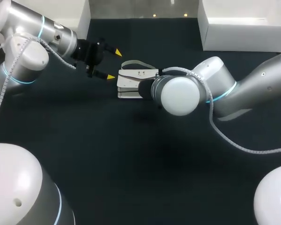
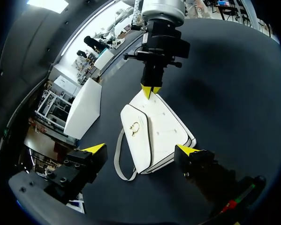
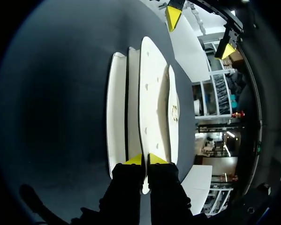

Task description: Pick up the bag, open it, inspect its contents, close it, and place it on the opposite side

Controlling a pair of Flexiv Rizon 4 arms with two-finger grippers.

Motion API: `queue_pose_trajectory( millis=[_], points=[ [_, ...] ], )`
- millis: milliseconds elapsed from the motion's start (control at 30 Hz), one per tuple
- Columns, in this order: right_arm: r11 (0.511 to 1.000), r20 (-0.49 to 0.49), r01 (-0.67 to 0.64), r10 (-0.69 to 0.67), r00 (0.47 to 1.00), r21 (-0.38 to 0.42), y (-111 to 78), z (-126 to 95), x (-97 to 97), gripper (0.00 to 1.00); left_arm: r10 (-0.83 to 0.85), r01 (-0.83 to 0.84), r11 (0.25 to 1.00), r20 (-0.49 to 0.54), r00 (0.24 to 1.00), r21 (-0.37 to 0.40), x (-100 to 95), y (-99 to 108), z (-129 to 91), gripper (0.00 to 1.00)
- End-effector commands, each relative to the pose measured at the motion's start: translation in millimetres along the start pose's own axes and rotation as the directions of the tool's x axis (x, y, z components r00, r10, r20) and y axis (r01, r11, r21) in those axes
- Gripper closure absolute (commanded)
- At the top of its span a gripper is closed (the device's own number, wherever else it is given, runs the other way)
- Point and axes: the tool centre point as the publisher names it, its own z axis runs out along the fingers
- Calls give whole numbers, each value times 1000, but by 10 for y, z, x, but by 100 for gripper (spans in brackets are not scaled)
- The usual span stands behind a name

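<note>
A white flap handbag w/ a small gold clasp (image 1: pixel 136 80) lies flat on the dark bench (image 1: pixel 131 164), roughly mid-bench toward the far side. Its pale strap (image 1: pixel 133 63) loops out along the bag's far edge. The right gripper (image 3: pixel 145 159) is at the end of the bag nearest the right arm (image 1: pixel 243 89). Its fingers are nearly together, yellow tips pinching a thin white panel edge of the bag from both sides, and the bag's stacked layers run straight ahead of it. In the head view this gripper is hidden: the arm's own round wrist joint sits in front of it and also covers the bag's right end. The left gripper (image 1: pixel 114 64) is spread wide at the opposite end, not touching the bag. One tip is just beside the bag's near-left corner and the other is well clear on the strap side. In the left wrist view the bag lies ahead of and between the two tips, w/ the strap loop between one tip and the bag body. This gripper sits well above the bench. A long white box (image 1: pixel 243 23) sits at the far-right edge of the bench, well apart from the bag. Another white box (image 1: pixel 67 11) is at far left, beyond the left arm (image 1: pixel 23 51).
</note>
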Motion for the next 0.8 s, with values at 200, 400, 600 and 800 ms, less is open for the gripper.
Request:
queue_pose_trajectory(
  millis=[200, 400, 600, 800],
  points=[
    [999, 25, -33, 33, 999, 25, 22, -65, 55, 100, 47, -48, 999, 33, 998, 15, 69, -74, 49, 0],
    [999, 25, -33, 33, 999, 25, 22, -65, 55, 100, 86, -87, 996, 40, 995, 25, 87, -152, 84, 5],
    [999, 25, -33, 33, 999, 25, 22, -65, 55, 100, 78, -78, 996, 15, 997, 52, 135, -138, 206, 26],
    [999, 25, -33, 33, 999, 25, 22, -65, 55, 100, 56, -55, 996, -11, 998, 71, 160, -102, 321, 33]
  ],
)
